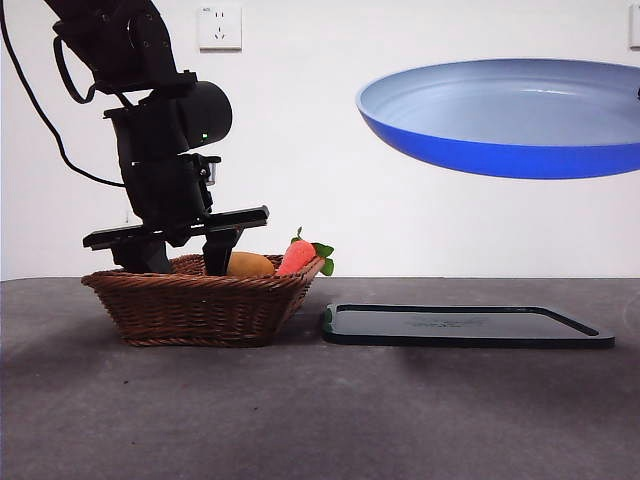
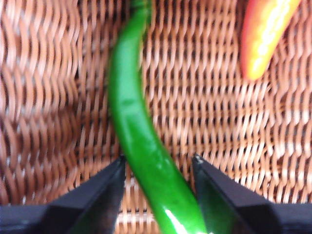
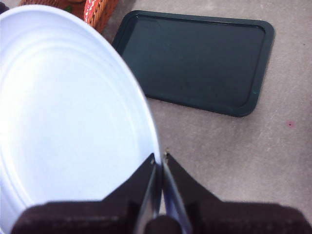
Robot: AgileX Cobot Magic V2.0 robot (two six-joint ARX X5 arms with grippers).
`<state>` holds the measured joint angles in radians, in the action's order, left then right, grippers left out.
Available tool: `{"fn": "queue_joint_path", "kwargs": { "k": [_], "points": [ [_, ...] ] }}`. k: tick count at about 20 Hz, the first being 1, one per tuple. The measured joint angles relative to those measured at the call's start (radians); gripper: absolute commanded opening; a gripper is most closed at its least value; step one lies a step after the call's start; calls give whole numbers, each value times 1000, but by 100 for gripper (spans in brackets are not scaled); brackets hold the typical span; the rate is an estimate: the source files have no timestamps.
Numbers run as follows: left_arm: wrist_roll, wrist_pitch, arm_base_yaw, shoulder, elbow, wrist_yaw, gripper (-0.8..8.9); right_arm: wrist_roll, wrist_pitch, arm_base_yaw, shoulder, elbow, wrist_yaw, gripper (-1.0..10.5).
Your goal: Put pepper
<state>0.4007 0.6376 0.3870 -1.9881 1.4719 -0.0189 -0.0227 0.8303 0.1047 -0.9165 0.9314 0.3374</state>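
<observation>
I'm seeing a glossy green pepper point(image 2: 141, 146) on brown woven basket point(image 1: 200, 305) weave, a blue plate point(image 1: 510, 120) with pale inside, dark green tray point(image 1: 465, 327), grey table point(image 1: 300, 420).

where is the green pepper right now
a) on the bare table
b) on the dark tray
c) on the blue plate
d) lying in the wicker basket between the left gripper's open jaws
d: the left wrist view shows the pepper lying on the basket weave, with the left gripper open, one jaw on each side of it.
</observation>
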Motion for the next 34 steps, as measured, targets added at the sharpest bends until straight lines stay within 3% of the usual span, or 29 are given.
{"fn": "queue_joint_path", "kwargs": {
  "k": [4,15,20,28,34],
  "points": [
    [26,-4,0,0,2,1,109,0,0,0,0,0,0,5],
    [72,-4,0,9,2,42,108,-1,-9,0,0,0,0,5],
    [72,-13,0,109,2,60,108,1,-14,0,-16,0,0,5],
    [39,-17,39,315,2,310,109,55,-83,0,-231,0,0,5],
    [-45,13,219,334,2,363,109,148,-181,11,-401,0,94,5]
  ]
}}
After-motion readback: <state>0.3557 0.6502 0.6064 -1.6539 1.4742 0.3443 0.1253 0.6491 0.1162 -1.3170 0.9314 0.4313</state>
